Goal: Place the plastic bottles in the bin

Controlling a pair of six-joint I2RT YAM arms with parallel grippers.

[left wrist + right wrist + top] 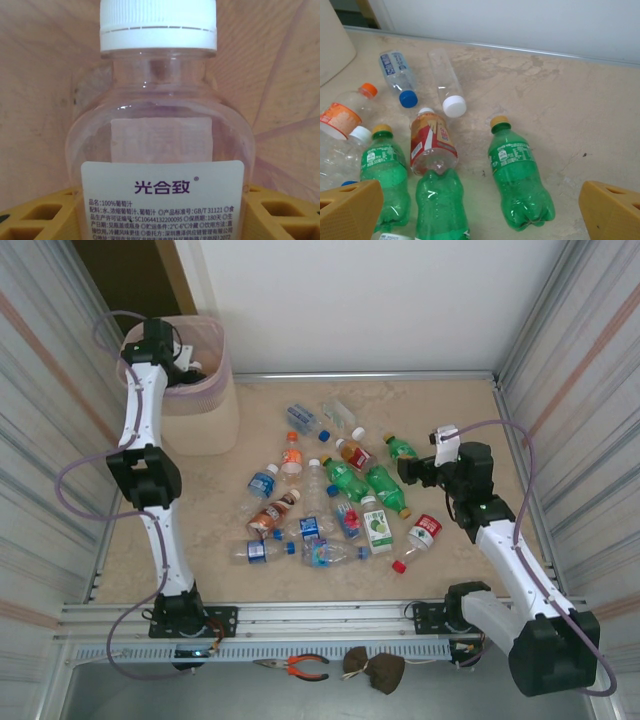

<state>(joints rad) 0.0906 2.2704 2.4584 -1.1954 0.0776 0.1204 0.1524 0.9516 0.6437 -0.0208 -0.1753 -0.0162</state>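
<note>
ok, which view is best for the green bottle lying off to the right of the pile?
Right wrist: the green bottle lies whole and close, its yellow cap and label clear, ahead of the open right gripper. Top external shows it small at the pile's right edge, next to that gripper.

Beige marbled table (460, 410) with scattered plastic bottles (345, 480) and bin (205, 425)

The bin (200, 425) stands at the far left of the table (450, 410). The bottles (330, 500) lie scattered mid-table, right of the bin. One bottle (160, 150) sits in the left gripper (160, 220) over the bin. The right gripper (408, 472) hangs at the pile's right edge.
</note>
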